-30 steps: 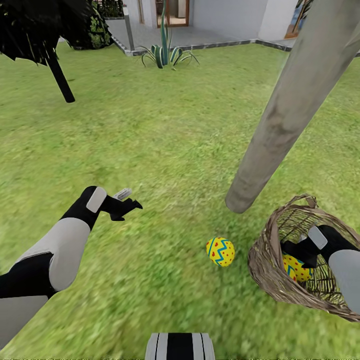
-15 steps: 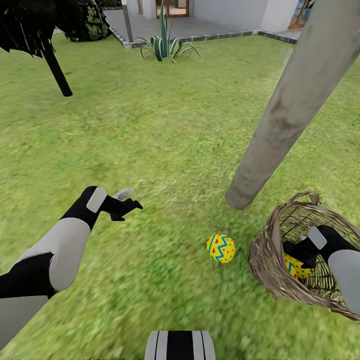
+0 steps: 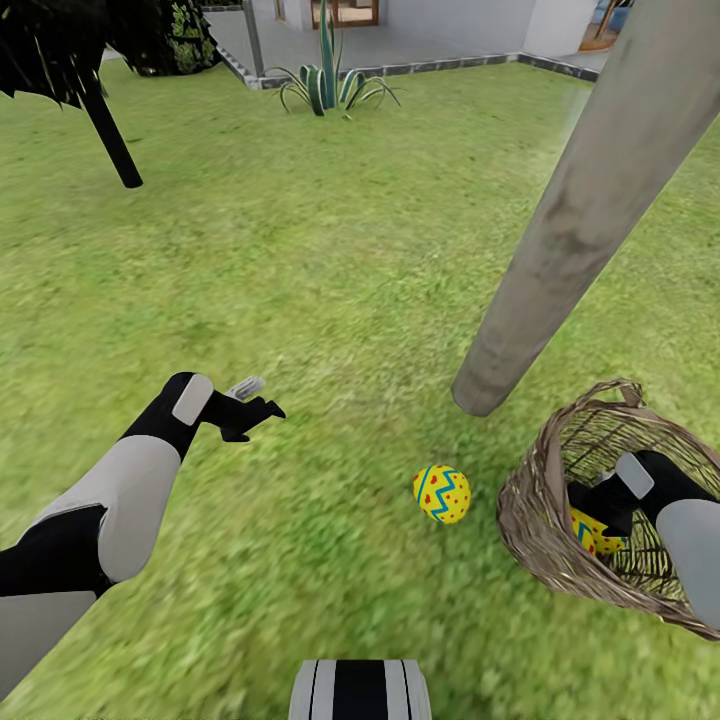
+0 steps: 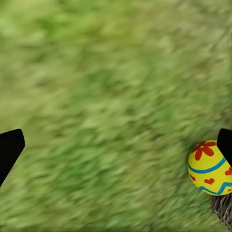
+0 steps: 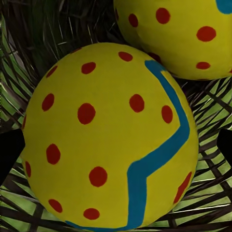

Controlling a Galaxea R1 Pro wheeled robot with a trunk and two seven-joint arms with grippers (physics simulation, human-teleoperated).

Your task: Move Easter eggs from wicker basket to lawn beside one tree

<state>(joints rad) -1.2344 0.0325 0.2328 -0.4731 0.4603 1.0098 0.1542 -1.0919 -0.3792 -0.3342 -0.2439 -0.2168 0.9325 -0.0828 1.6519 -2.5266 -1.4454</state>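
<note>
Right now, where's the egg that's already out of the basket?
In the head view the egg lies on the lawn right of centre, between the trunk base and the basket, just left of the basket.

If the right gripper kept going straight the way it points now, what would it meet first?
Most likely the nearer Easter egg in the wicker basket: it sits dead ahead between the open fingers of the right gripper, a second egg just beyond.

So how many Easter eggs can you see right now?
3: one egg on the lawn near the tree; two eggs inside the wicker basket.
</note>
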